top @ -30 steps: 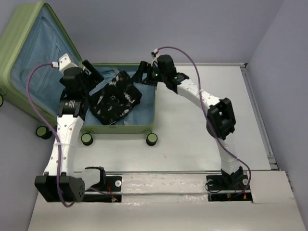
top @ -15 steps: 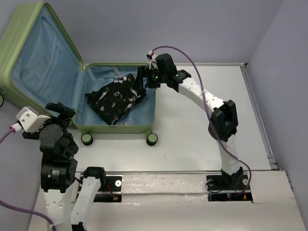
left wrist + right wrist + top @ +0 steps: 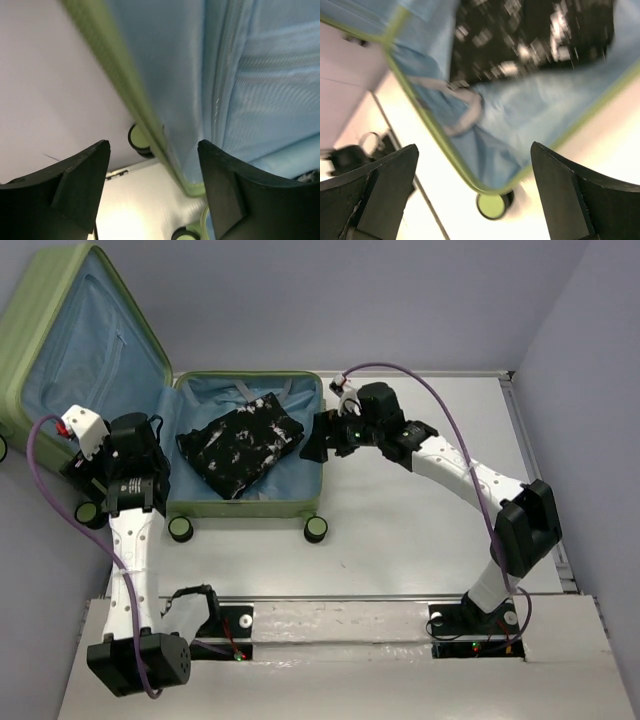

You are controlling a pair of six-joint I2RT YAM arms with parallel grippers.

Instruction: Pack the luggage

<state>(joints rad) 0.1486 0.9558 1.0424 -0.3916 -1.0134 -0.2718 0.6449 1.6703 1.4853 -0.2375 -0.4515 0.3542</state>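
The luggage lies open. Its lid leans up at the back left, and its base is flat with a black-and-white cloth inside. My left gripper is open and empty beside the lid's lower edge, left of the base. In the left wrist view its jaws stand wide apart around the green rim, apart from it. My right gripper is open and empty over the base's right edge. The right wrist view shows that gripper above the rim, with the cloth beyond it.
Black wheels with green hubs line the base's front and show in the wrist views. More wheels sit at the far left by the wall. A white table stretches right of the case. Grey walls close in behind.
My left arm swung out of the case, up to the near left, then down beside the lid's lower edge. My right gripper drew back to the base's right edge. The cloth lies flatter.
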